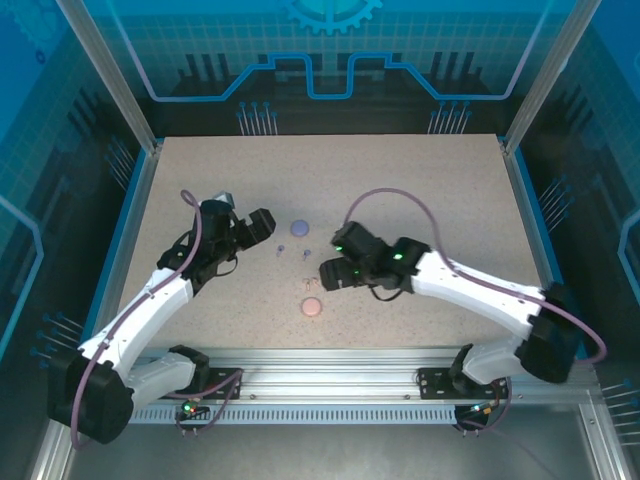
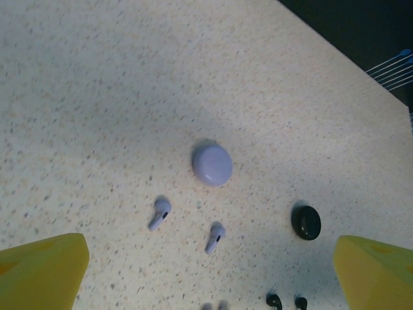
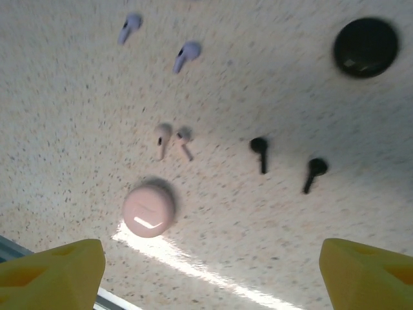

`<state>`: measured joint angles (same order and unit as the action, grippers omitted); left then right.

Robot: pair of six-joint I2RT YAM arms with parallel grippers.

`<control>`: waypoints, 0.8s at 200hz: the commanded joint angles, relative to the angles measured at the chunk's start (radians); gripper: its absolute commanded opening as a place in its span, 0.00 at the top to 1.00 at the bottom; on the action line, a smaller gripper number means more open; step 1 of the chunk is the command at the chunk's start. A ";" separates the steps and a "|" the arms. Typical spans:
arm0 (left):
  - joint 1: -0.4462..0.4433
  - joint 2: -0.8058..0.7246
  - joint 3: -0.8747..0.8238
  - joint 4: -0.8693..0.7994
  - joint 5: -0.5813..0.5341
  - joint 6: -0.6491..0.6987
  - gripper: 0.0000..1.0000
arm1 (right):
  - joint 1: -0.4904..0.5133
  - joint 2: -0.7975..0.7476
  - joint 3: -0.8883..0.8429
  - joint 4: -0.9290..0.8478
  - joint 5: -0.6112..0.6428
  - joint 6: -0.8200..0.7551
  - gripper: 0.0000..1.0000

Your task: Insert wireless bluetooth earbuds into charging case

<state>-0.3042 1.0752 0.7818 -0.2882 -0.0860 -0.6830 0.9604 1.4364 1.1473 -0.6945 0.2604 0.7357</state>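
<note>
Earbuds [image 2: 215, 236], three pairs, loose mid-worktop [image 1: 420, 180] between both arms. Left end effector [image 1: 262, 225] and right end effector [image 1: 328, 272]: spread wide, gripping nothing. Lavender case [image 2: 212, 165], black case [image 2: 306, 222], pink case [image 3: 149, 210]: seemingly shut, round, likely to skid under a sideways push. Lavender buds [image 2: 159, 213], pink buds [image 3: 161, 139], black buds [image 3: 259, 150]: tiny and close-paired. Risk of flicking one away, pinching two together, or seating in a mismatched case.

The right wrist view is blurred. Bright glare streaks between its fingers [image 3: 55, 274], just below the pink case [image 3: 148, 210].
</note>
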 commanded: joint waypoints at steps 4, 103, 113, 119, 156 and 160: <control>-0.004 -0.014 0.003 -0.074 -0.032 -0.049 0.01 | 0.081 0.142 0.104 -0.110 0.058 0.188 0.13; 0.176 -0.035 -0.013 -0.101 0.047 -0.137 0.01 | 0.127 0.480 0.273 -0.076 -0.021 0.423 0.14; 0.182 -0.042 -0.025 -0.096 0.049 -0.139 0.01 | 0.136 0.506 0.297 -0.091 -0.016 0.435 0.14; 0.186 -0.046 -0.032 -0.091 0.056 -0.139 0.01 | 0.141 0.522 0.311 -0.104 -0.011 0.443 0.14; 0.204 -0.067 -0.070 -0.081 0.069 -0.136 0.01 | 0.159 0.568 0.330 -0.142 0.023 0.504 0.15; 0.206 -0.069 -0.073 -0.078 0.072 -0.137 0.01 | 0.160 0.569 0.329 -0.143 0.027 0.509 0.15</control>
<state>-0.1135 1.0317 0.7391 -0.3614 -0.0456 -0.8124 1.1011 1.9827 1.4582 -0.7681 0.2546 1.1725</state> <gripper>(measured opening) 0.987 0.853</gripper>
